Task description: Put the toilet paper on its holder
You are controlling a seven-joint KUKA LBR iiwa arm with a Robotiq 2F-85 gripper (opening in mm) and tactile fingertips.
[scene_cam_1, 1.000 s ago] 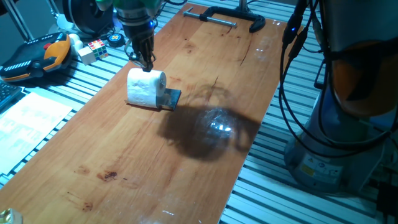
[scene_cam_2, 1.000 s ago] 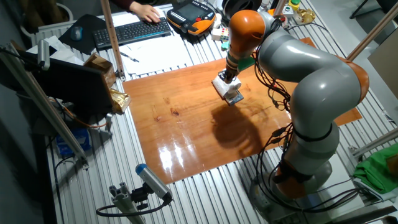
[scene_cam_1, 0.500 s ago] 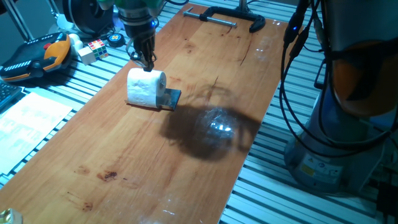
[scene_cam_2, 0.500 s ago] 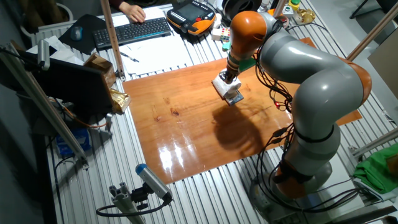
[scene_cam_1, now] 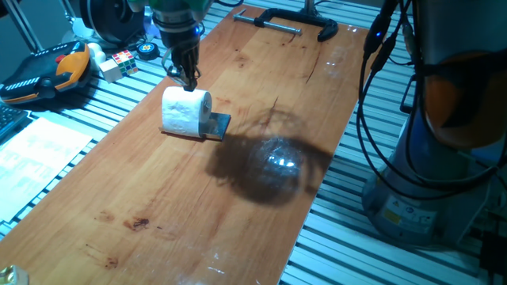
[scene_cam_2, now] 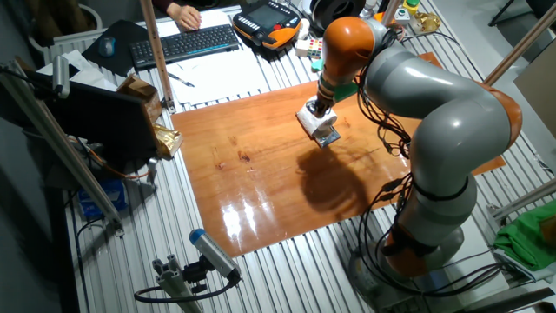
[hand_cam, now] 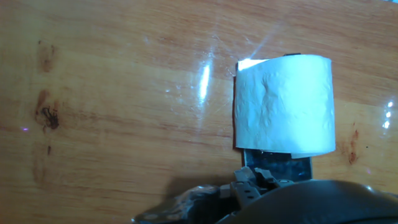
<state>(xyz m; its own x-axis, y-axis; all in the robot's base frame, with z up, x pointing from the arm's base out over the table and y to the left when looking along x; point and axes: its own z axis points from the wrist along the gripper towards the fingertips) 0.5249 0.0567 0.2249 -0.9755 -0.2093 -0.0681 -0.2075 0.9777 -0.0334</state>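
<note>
Roll sitting on the holder, end effector hovering right above it.

Toilet paper [scene_cam_1: 187,112] is lying on its side on the wooden bench [scene_cam_1: 238,182], near the far-left edge in one fixed view. The holder [scene_cam_1: 217,125] is poking out from under and beside the roll, its grey plate flat on the bench and touching the roll; the hand view is showing that plate at the roll's lower edge. End effector [scene_cam_1: 188,76] is pointing down, tips just at the roll's top; fingers look close together and are not holding anything I can see, and they're fully shut. Black clamp [scene_cam_1: 295,25] is lying at the far end, well apart.
</note>
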